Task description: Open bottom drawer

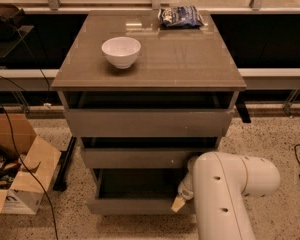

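Speckled floor point(270, 149) is carrying a grey-brown cabinet point(190, 64). The bottom drawer point(135, 205) is sitting pulled out, lowest of three. The gripper point(178, 203) is sitting at its front's right end; grip state cannot be told.

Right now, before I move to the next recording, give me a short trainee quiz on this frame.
1. True or false: the bottom drawer is fully shut.
2. Where is the gripper? A) at the right end of that drawer's front; B) at its left end; C) at its middle.
3. Name the white thing standing on the cabinet top.
Key: 1 false, its dark interior shows behind the front. 2 A. 3 the bowl.
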Available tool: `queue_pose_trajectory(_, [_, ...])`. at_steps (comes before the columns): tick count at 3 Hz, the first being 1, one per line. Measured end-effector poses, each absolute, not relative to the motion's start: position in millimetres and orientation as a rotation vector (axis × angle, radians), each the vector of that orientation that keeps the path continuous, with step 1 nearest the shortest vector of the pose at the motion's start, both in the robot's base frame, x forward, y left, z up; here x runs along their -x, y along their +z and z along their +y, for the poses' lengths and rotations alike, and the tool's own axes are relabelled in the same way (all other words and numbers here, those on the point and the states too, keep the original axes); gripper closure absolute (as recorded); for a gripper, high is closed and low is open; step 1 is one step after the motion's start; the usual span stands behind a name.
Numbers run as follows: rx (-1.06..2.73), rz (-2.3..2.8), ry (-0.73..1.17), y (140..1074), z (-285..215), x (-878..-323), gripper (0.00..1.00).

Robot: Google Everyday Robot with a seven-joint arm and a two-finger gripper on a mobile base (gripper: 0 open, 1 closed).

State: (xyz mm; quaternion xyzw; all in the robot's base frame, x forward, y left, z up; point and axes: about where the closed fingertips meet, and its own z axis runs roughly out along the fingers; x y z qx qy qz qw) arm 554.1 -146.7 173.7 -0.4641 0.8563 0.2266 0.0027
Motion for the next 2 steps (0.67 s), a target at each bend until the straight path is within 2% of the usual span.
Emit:
queue_pose_trajectory(1, [1.418,2.742,0.788,164.6,-148.9,-524.1,0.62])
queue_pose_trajectory(2, [1.393,2.753,0.797,163.1,-149.9,-518.2,0.38])
